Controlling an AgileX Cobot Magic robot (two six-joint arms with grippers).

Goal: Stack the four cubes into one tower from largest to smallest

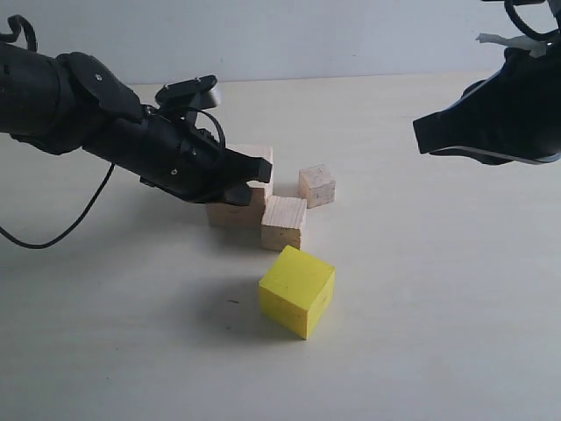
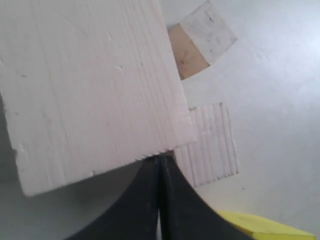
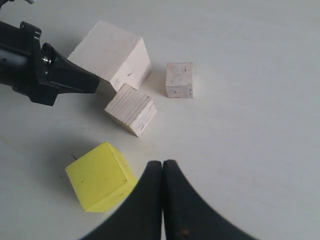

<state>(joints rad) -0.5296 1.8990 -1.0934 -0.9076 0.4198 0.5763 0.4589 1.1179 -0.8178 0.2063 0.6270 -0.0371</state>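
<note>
Your left end effector (image 1: 260, 168) was clenched empty, tip against the large cube (image 3: 112, 57). The medium cube (image 1: 284, 222), small cube (image 1: 316, 185) and yellow cube (image 1: 296, 289) sat just beyond it on the desk (image 1: 438, 307). The right end effector (image 3: 162, 165) was clenched too (well apart from them). The cubes looked rigid and light, so grip opposite flat faces. No containers showed.

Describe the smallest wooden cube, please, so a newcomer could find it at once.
On the pale table, three wooden cubes sit behind a yellow cube in the exterior view. The smallest cube is the rightmost, standing clear of the big cube and medium cube, and plainly littler than both.
</note>
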